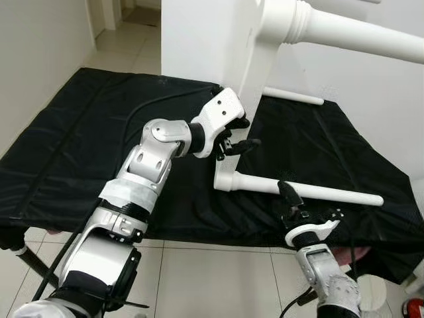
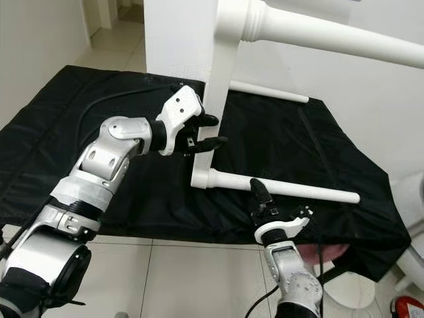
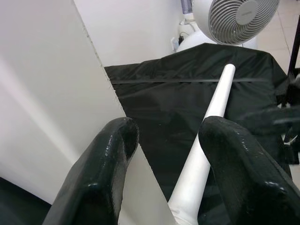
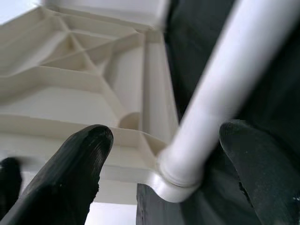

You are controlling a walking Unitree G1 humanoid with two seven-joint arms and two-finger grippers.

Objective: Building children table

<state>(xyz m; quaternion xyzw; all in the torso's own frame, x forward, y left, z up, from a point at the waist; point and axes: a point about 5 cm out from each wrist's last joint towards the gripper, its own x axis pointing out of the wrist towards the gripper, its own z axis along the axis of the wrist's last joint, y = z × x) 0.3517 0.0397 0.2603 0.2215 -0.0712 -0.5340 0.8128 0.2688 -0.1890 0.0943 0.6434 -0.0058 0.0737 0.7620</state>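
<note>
White plastic tabletop (image 1: 212, 46) stands on its edge on the black cloth (image 1: 79, 146) at 12 o'clock; one attached leg (image 1: 311, 191) lies along the cloth toward 3 o'clock; I see the left gripper (image 1: 237, 134) open beside the tabletop's edge; the right gripper (image 1: 306, 204) at 5 o'clock is open around that leg.

Even bright indoor light, soft shadows under white tabletop (image 1: 218, 40). Head views sharp. Black fingers (image 4: 70, 178) near lens blurred (soft glare on left pair); leg (image 4: 220, 89) between them hazy.
</note>
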